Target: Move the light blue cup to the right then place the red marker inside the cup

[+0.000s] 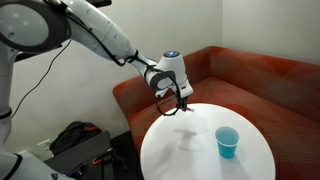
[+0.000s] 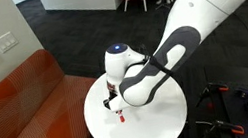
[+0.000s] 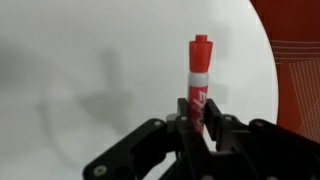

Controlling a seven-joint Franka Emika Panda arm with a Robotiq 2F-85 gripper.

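The light blue cup stands upright on the round white table, near its front right part in an exterior view. My gripper hangs above the table's far edge, well left of and behind the cup. It is shut on the red marker, which sticks out from between the fingers with its red cap away from the camera. The marker's tip shows below the gripper in an exterior view. The cup is hidden behind the arm there and is out of the wrist view.
An orange-red sofa wraps around the far side of the table and also shows in the other exterior view. A black bag and equipment sit on my dark stand beside the table.
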